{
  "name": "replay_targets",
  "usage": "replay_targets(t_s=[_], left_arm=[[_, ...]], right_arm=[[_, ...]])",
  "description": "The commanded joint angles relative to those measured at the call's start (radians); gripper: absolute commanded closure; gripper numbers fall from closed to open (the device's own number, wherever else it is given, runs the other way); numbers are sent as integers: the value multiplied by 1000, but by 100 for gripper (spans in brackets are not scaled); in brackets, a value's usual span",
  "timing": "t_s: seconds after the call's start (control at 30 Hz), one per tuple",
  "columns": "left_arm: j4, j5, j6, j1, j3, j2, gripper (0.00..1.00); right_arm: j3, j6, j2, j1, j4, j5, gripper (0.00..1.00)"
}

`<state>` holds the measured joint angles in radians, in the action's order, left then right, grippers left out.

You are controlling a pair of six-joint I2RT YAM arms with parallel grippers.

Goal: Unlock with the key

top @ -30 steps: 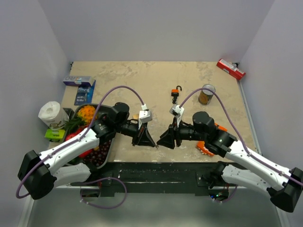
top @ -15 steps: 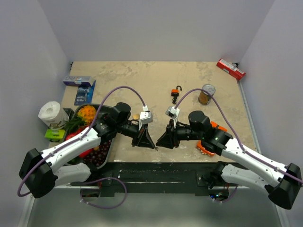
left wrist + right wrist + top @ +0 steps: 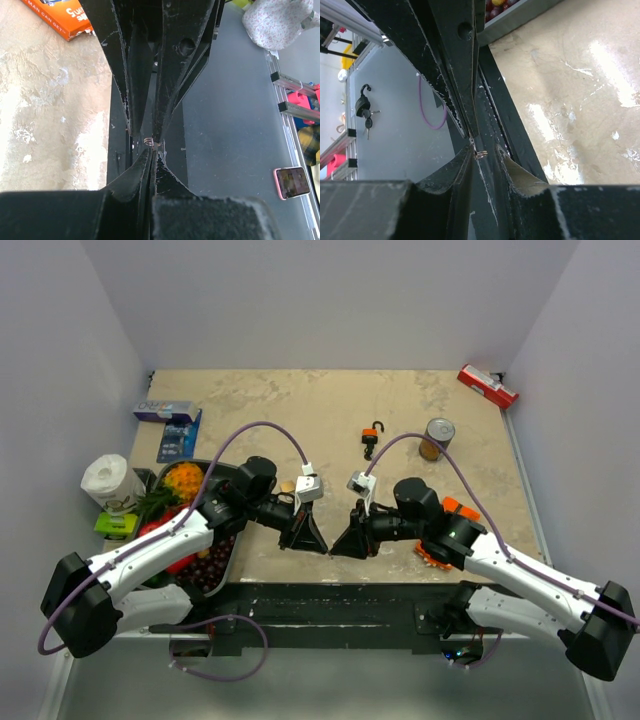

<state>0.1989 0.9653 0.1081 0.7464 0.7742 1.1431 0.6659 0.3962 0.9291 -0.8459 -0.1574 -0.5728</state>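
The right gripper (image 3: 486, 152) has moved down a little, jaws narrowed but gapped around the key ring (image 3: 480, 154) pinched in the closed left gripper (image 3: 152, 151) (handover likely).

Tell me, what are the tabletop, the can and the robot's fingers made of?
Tabletop: stone or stone-look laminate, hard to say; beige, mottled, with glossy glare. Can: metal, judging by its shiny silvery lid. Fingers: probably hard plastic, matte black with pale scuffs.
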Motion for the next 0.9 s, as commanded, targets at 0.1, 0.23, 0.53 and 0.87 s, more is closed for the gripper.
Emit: replay_targets(t_s=[0.1,0.23,0.53,0.87], left_arm=[[-38,20,-13,-4,36,0,100],[-47,21,-5,-4,33,-3,100],[-79,10,11,-4,17,-19,100],[-92,-54,28,-4,13,-31,88]], right_arm=[[-5,6,-1,-4,58,-36,78],[-5,6,5,-5,65,-42,82],[-8,3,10,-9,58,-53,91],[-9,13,-13,-10,65,22,100]])
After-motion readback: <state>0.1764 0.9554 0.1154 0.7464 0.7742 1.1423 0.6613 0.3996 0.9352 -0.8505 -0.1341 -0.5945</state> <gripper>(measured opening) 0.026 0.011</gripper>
